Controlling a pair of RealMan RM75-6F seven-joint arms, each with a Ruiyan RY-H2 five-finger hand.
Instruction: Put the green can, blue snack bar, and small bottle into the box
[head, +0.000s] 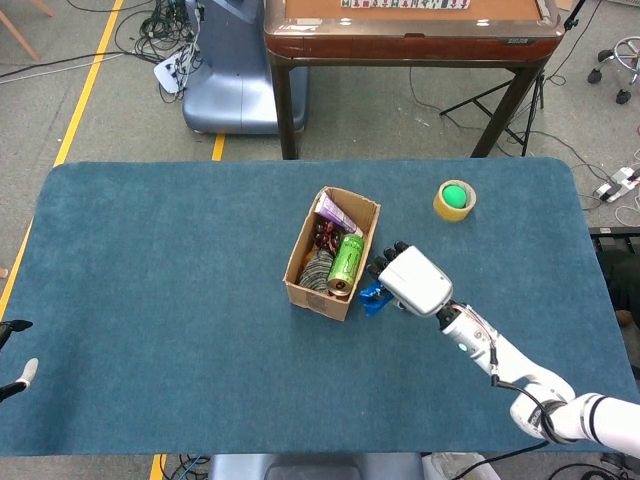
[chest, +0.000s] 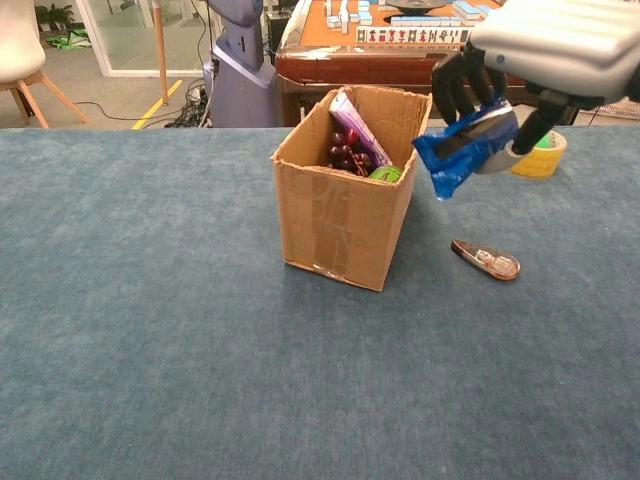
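Note:
The open cardboard box stands mid-table. A green can lies inside it. My right hand is raised just right of the box and grips the blue snack bar, which hangs tilted beside the box's right wall, above rim height. The small bottle, brown with a pale label, lies flat on the cloth right of the box; the head view hides it under the hand. Only fingertips of my left hand show at the table's left edge, apart and holding nothing.
The box also holds a purple packet and dark grapes. A yellow tape roll with a green ball sits at the back right. A wooden mahjong table stands beyond the far edge.

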